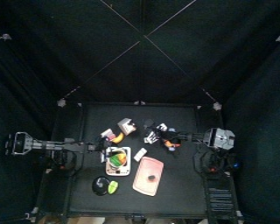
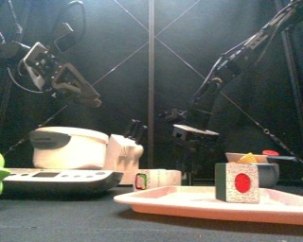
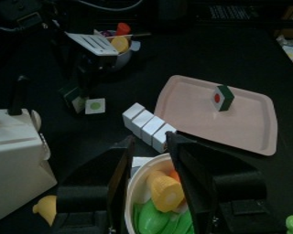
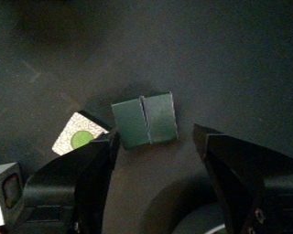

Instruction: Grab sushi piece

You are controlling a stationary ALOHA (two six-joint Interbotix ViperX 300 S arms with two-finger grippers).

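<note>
Plainly, the black table (image 1: 84, 118) carried everything, with one arm reaching in from each side. Largest on it was a pink tray (image 3: 253, 132) toward the front with one red-topped sushi piece (image 3: 222, 97) standing upright on it, then a white appliance to the left. Near the left arm sat a white bowl (image 3: 143, 187) of toy food in orange and green. A row of white blocks (image 3: 146, 125) lay between that bowl and the tray.

The right claw (image 4: 156, 151) hung over the table's middle, its jaws spread wide and holding nothing. Just beyond its tips lay two dark, nori-wrapped sushi pieces side by side on the table, touching at one corner a smaller green-centred sushi piece (image 4: 81, 133). The left claw (image 3: 156, 174) hovered above the bowl; its jaws stood only slightly parted, and I saw nothing gripped between them.

To my eye a dark piece was the one in reach. It looked like a light, stiff toy block with smooth sides, so it might slip or skid under a glancing touch. I judged the best hold to be across its two long flat faces, jaws coming straight down and clear of the green-centred neighbour.
</note>
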